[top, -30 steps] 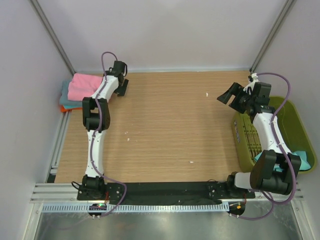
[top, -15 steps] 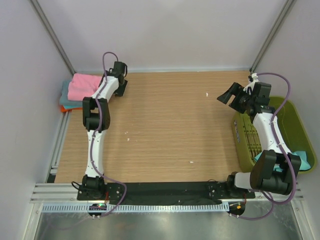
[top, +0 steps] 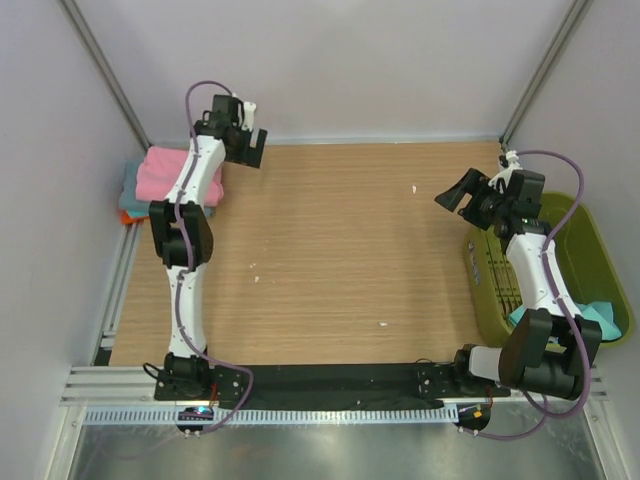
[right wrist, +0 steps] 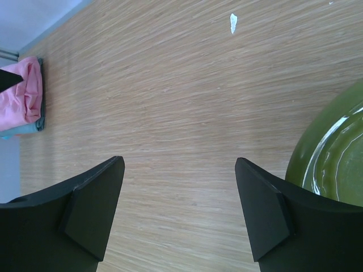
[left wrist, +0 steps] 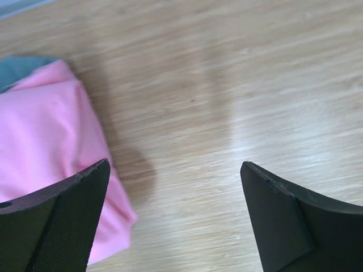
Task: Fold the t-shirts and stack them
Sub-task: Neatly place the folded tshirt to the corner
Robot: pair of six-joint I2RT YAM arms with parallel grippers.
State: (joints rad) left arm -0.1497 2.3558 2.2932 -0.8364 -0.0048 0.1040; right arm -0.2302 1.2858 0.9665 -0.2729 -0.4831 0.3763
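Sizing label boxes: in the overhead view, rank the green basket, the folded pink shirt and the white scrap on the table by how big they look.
1. Green basket
2. Pink shirt
3. White scrap, a mere speck

The top t-shirt (top: 162,175) is bright pink, the basket (top: 605,262) olive green, the table (top: 340,250) pale brown (fine wood grain).
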